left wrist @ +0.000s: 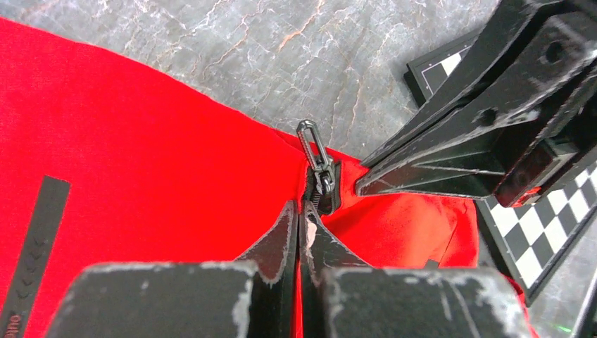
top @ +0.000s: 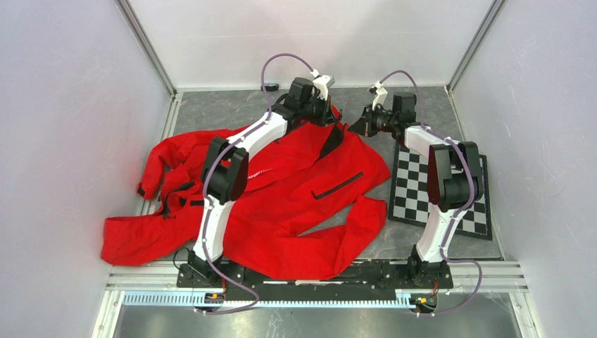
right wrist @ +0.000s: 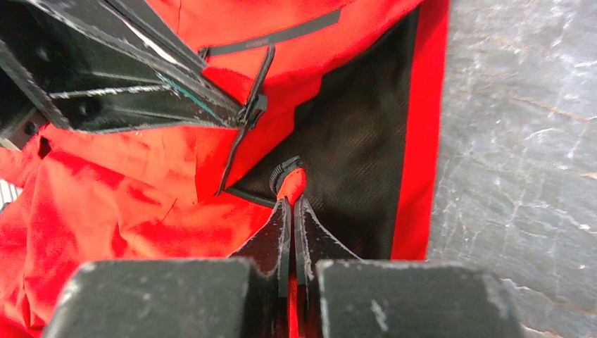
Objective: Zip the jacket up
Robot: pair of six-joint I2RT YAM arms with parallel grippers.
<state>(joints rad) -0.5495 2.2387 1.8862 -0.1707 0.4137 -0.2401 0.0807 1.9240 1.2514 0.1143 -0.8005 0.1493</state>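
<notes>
The red jacket (top: 296, 204) lies spread on the grey table, one black pocket strip (top: 338, 185) facing up. My left gripper (top: 329, 116) is at the jacket's far end. In the left wrist view it (left wrist: 300, 209) is shut on red fabric just below the black zipper slider (left wrist: 320, 172), whose pull tab points away. My right gripper (top: 366, 125) is close beside it. In the right wrist view it (right wrist: 292, 202) is shut on a red fold of the jacket's edge, next to the dark lining (right wrist: 352, 141). The left gripper's fingers (right wrist: 127, 77) reach the slider (right wrist: 251, 111).
A black-and-white checkerboard (top: 440, 190) lies on the right of the table under the right arm and shows in the left wrist view (left wrist: 535, 246). A small black object (top: 271, 87) sits at the back wall. White walls enclose the table on three sides.
</notes>
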